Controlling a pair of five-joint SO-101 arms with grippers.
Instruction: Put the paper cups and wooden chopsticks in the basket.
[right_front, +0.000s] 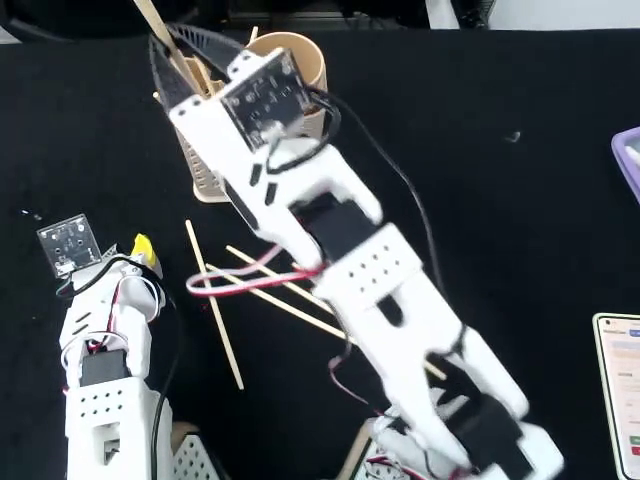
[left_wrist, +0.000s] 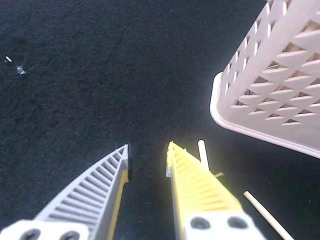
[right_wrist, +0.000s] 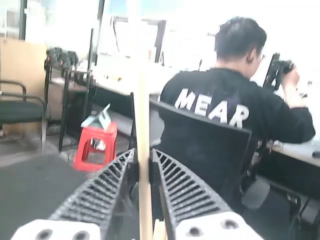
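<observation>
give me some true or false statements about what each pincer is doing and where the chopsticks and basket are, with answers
1. The right pincer is shut on a chopstick. True.
2. The left pincer also grips a chopstick. False: it is open and empty over the black table.
3. Several chopsticks lie loose on the table. True.
4. The basket is dark wicker. False: it is a white lattice.
</observation>
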